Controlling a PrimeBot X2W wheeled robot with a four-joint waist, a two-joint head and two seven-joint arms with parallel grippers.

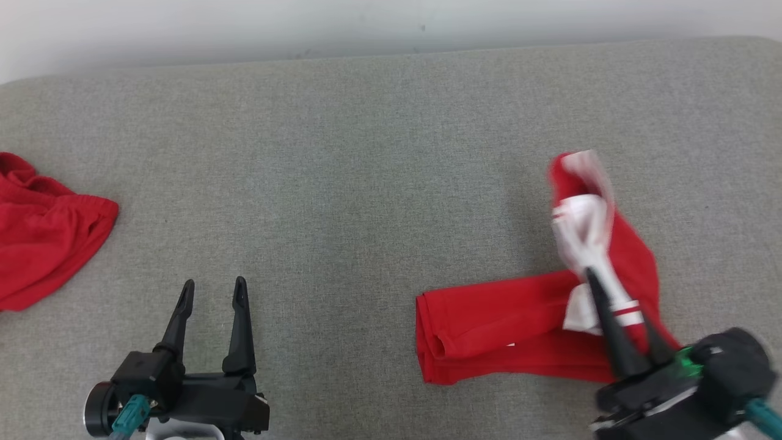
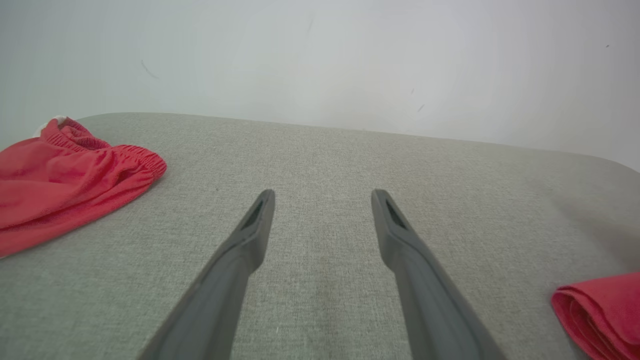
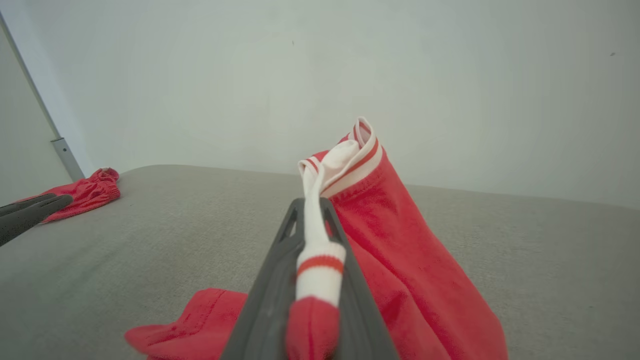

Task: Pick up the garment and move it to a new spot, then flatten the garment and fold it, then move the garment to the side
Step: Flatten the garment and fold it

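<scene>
The garment (image 1: 501, 324) is red with white, red-striped trim. It lies folded on the grey table at the right, and its folded edge shows in the left wrist view (image 2: 600, 310). My right gripper (image 1: 595, 278) is shut on the white trim and lifts that part above the rest. In the right wrist view the trim (image 3: 320, 250) is pinched between the two dark fingers (image 3: 350, 280), with the red cloth (image 3: 400, 260) draped up past them. My left gripper (image 1: 214, 290) stands open at the lower left, away from the garment, with bare table between its fingers (image 2: 250, 235).
A second red cloth with an elastic waistband (image 1: 43, 238) lies crumpled at the table's left edge, also seen as a red heap (image 2: 65, 175) and far left (image 3: 90, 190). The grey padded table (image 1: 342, 183) ends at a pale wall behind.
</scene>
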